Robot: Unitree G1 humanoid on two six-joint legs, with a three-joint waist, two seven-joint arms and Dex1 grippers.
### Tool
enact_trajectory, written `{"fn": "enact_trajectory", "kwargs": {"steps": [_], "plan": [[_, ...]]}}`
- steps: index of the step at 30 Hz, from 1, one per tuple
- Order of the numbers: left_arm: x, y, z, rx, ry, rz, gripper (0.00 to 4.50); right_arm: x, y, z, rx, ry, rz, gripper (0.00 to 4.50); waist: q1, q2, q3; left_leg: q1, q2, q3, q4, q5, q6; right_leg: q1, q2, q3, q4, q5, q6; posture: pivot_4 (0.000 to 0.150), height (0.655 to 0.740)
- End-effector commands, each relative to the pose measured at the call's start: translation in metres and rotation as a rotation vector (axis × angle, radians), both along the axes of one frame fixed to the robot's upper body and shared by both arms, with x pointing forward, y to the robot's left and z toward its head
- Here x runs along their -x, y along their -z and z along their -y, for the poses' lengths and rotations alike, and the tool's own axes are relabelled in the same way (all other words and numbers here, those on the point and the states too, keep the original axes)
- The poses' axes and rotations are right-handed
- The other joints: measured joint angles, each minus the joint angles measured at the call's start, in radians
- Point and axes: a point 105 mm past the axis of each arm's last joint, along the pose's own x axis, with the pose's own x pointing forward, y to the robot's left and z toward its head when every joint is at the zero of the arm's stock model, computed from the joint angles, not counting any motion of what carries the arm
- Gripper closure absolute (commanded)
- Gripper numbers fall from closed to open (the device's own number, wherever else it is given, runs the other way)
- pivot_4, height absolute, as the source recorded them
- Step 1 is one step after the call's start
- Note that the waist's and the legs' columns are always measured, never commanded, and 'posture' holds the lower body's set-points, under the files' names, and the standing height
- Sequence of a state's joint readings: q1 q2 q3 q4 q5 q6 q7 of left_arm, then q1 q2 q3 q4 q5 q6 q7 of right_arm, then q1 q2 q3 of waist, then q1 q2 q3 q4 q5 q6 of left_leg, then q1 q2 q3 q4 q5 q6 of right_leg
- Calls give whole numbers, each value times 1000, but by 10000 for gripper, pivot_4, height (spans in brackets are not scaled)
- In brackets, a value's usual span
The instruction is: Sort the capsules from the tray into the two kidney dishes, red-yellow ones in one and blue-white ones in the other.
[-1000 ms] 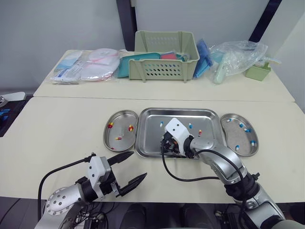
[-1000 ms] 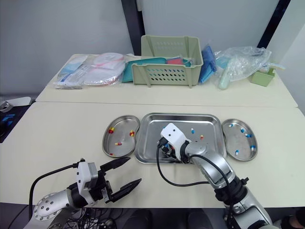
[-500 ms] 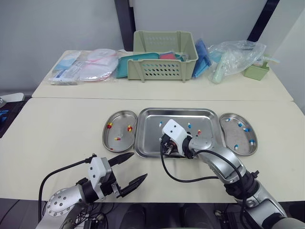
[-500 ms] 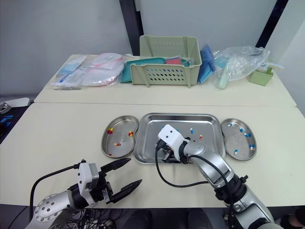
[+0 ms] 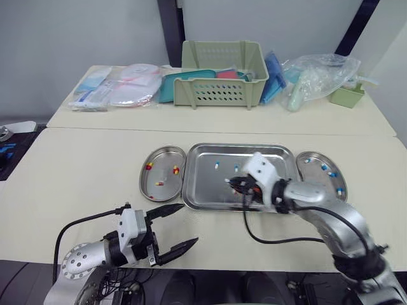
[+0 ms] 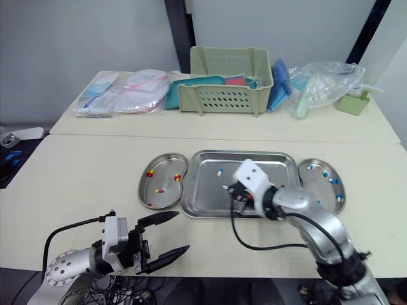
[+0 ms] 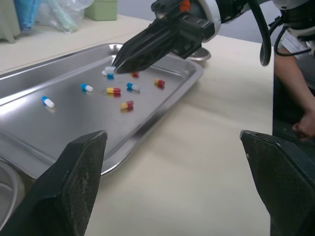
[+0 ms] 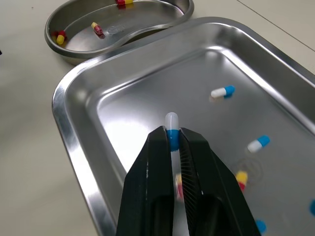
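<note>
My right gripper (image 8: pixel 171 140) is shut on a blue-white capsule (image 8: pixel 171 129), held just above the steel tray (image 5: pixel 238 150), near its middle. Several loose capsules of both kinds lie on the tray floor (image 7: pixel 74 118). The left kidney dish (image 5: pixel 151 188) holds red-yellow capsules (image 5: pixel 148 166). The right kidney dish (image 5: pixel 316 181) holds blue-white capsules (image 5: pixel 330 173). My left gripper (image 5: pixel 190 222) hangs open and empty over the table's near edge, in front of the left dish. The left wrist view shows the right gripper (image 7: pixel 115 69) with the capsule at its tip.
A green basket (image 5: pixel 224 73), sealed packs (image 5: pixel 117 86) and plastic bags (image 5: pixel 318 76) sit on the back table. A person's hand (image 7: pixel 305 123) appears beyond the table edge in the left wrist view. Bare tabletop (image 5: pixel 76 171) lies left of the dishes.
My right arm has swung right from the tray's left part toward its middle, and the gripper now holds a blue-white capsule off the floor. The left gripper has stayed put.
</note>
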State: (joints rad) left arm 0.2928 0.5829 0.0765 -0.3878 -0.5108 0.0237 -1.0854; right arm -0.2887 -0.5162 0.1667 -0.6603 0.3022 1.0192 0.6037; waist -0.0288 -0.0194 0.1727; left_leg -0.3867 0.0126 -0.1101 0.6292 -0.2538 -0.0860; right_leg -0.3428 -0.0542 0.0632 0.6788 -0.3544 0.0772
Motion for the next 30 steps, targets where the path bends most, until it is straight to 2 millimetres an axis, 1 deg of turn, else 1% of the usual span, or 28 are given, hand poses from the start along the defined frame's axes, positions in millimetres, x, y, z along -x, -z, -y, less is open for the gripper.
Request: {"fn": "enact_trajectory", "kwargs": {"steps": [1, 4, 6, 10, 13, 15, 19, 30], "plan": [[-1, -10, 3, 34, 51, 43, 0, 16, -19, 28, -60, 51, 52, 44928, 0, 0, 0, 0, 0, 0, 0, 0, 0, 0, 0, 0, 0, 0, 0, 1500, 7400], [1, -13, 5, 54, 99, 61, 0, 25, -19, 62, -83, 173, 52, 44928, -3, 0, 0, 0, 0, 0, 0, 0, 0, 0, 0, 0, 0, 0, 0, 1500, 7400], [1, -14, 6, 65, 119, 69, 0, 29, -17, 87, -90, 281, 54, 44928, -4, 0, 0, 0, 0, 1, 0, 0, 0, 0, 0, 0, 1, 0, 0, 1500, 7400], [-1, -15, 7, 78, 141, 83, 0, 37, -9, 121, -80, 419, 47, 44928, -4, 0, 1, 1, 0, 1, 0, 0, 0, 1, 0, 1, 1, 0, 0, 1500, 7400], [-4, -16, 6, 84, 152, 95, 0, 36, -1, 157, -76, 594, 57, 44928, -4, 0, 0, 1, 0, 1, 0, 0, 0, 1, 0, 1, 1, 0, 0, 1500, 7400], [-5, -17, 6, 91, 157, 101, 0, 34, 1, 170, -96, 663, 65, 44928, -4, 0, 1, 1, 0, 2, 0, 0, 0, 1, 0, 1, 1, 0, 0, 1500, 7400], [-6, -18, 8, 100, 161, 111, 0, 31, 5, 178, -95, 708, 72, 44928, -5, 1, 1, 2, 0, 2, 0, 0, 0, 1, 0, 2, 1, 0, 0, 1500, 7400], [-8, -25, 15, 110, 146, 130, 0, 21, 3, 180, -115, 740, 67, 44928, -4, 1, 1, 2, 0, 2, 0, 0, 0, 2, 0, 2, 1, 0, 0, 1500, 7400]]}}
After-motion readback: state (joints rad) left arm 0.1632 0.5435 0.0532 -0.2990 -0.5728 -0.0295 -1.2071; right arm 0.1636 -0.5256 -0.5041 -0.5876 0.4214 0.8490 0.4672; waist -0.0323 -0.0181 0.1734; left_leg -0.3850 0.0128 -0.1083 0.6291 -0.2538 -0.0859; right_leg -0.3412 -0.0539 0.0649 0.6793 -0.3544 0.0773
